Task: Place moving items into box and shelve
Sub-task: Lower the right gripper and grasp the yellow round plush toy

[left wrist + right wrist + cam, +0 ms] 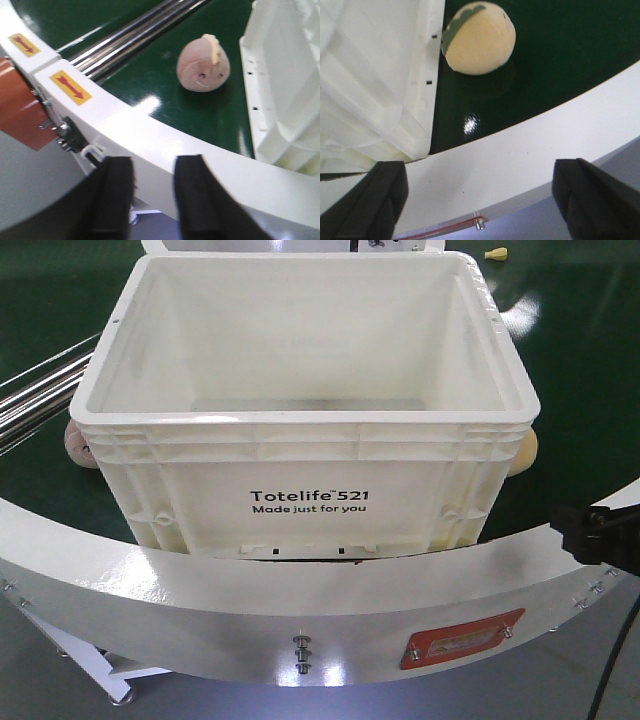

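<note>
two lumps sit outside the box (300,490): pink lump (203,65) by its left wall, yellow lump (479,39) by its right, both on the table (580,360). loading hasn't begun. left pincer (154,180) and right pincer (480,195) gape, empty; next, each must reach and grasp. box mouth up, long axis crosswise.

Dark green glossy surface (585,370), with a white curved rim (250,585) along its near edge. White box (300,495) stands on the green, its front base close to the rim. Brownish-pink lump (202,62) lies just left of the box's front corner, with a green gap between. Pale yellow lump (479,39) lies just right of the box, at its side; contact unclear. Chrome rods (40,385) run left of the box. Small yellow item (496,254) lies behind the box's right rear corner.
</note>
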Robot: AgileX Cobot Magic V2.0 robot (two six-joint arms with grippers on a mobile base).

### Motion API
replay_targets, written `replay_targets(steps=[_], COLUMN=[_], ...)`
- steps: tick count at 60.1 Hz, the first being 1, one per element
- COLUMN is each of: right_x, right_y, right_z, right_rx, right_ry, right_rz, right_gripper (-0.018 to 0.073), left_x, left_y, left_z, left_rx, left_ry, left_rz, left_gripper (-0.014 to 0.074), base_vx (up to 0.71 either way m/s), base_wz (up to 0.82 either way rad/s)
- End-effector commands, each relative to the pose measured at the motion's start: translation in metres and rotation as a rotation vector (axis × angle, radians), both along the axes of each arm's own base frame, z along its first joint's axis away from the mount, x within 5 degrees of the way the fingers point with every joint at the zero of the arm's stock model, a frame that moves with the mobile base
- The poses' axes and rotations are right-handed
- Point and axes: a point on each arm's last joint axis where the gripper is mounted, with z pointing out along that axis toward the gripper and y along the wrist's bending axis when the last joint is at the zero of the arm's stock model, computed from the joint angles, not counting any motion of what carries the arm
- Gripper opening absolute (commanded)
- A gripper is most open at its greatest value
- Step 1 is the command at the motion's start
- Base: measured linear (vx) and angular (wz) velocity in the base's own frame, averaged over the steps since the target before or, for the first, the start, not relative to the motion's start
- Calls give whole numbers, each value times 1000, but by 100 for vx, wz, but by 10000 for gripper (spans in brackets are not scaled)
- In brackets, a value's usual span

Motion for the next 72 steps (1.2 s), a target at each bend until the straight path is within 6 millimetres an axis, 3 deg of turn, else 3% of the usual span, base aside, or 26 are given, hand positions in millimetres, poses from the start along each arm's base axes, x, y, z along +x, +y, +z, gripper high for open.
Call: replay_targets(steps=[1, 6, 12, 24, 36, 56, 72], right_x=[14, 25, 40, 80, 128, 196, 222], right_y=[-1, -9, -21, -39, -41, -43, -39], right_z=[14, 14, 17, 22, 18, -12, -46], right_rx=[5, 18, 26, 105, 177, 249, 329], right_ry=[-94, -58, -11, 81, 99, 122, 186], right_rz=[-25, -86, -153, -170, -62, 41, 80], right_gripper=[679, 677, 677, 673, 670, 659, 639], left_x=[5, 5, 5, 5, 5, 5, 6], left_y=[-5, -10, -13, -20, -22, -22, -22], left_z=[14, 14, 14, 14, 15, 15, 16], left_rx=[6, 15, 14, 12, 16, 15, 15], left_ry=[-81, -79, -76, -85, -91, -100, -104], left_rz=[-70, -123, -164, -239, -259, -259, -260], left_gripper=[546, 631, 673, 645, 584, 524, 522], base_vx=[0, 0, 0, 0, 0, 0, 0], base_wz=[0, 0, 0, 0, 0, 0, 0])
